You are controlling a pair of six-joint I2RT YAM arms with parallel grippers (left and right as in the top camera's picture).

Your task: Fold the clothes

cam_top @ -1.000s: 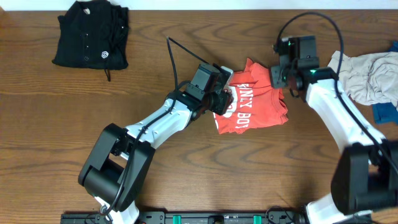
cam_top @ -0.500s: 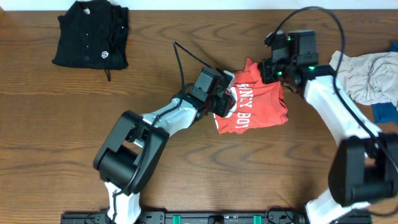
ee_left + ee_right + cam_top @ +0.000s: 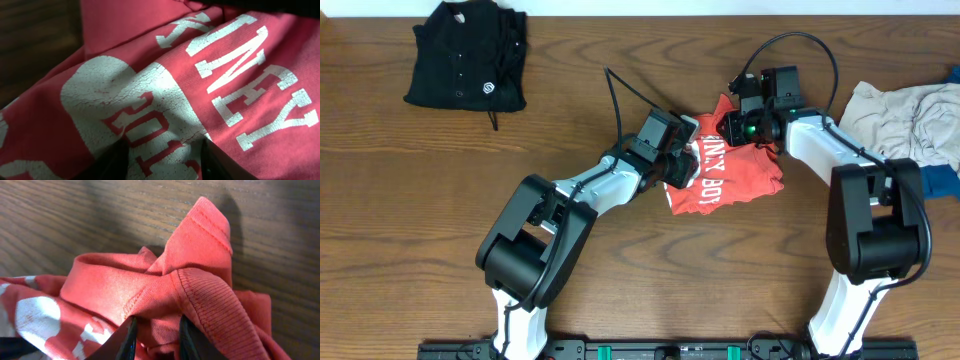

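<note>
Red-orange T-shirt [image 3: 735, 170] | crumpled mid-worktop [image 3: 720, 270], between both arms | right fingers [image 3: 131, 337] still parted over its bunched cloth, tips in view | left fingers [image 3: 112, 160] blurred over the lettering, grip can't tell

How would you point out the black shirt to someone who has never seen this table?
Start at the wooden table and go to the top-left corner of the overhead view. There the black shirt lies folded alone. It is the only dark garment, buttoned, unlike the red-orange T-shirt at centre.
</note>
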